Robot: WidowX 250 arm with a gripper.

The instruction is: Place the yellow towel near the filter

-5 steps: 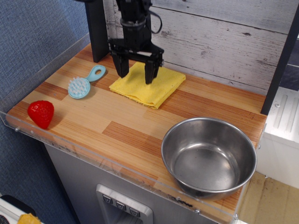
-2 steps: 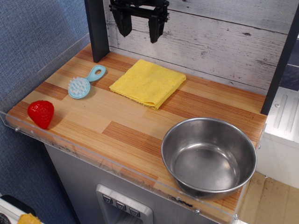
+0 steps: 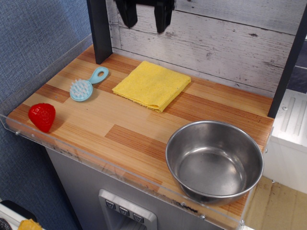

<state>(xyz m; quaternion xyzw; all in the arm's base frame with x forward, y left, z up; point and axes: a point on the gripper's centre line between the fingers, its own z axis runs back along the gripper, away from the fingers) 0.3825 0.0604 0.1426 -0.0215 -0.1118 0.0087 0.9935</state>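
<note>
The yellow towel (image 3: 152,85) lies flat and folded on the wooden counter at the back, just right of the filter. The filter (image 3: 87,85) is a small light-blue tool with a round dotted head, its looped handle pointing toward the towel. A narrow strip of wood separates them. My gripper (image 3: 145,21) hangs high above the towel at the top edge of the view, in front of the white plank wall. Its two black fingers are spread apart and hold nothing.
A large steel bowl (image 3: 214,160) stands at the front right. A red strawberry (image 3: 42,116) lies at the front left corner. A dark post (image 3: 99,28) rises at the back left. A clear plastic rim (image 3: 96,163) lines the counter's edges.
The gripper stood open around the towel a second ago. It has risen straight up, well clear of the towel, and now sits at the top of the view. The towel stayed where it lay.
</note>
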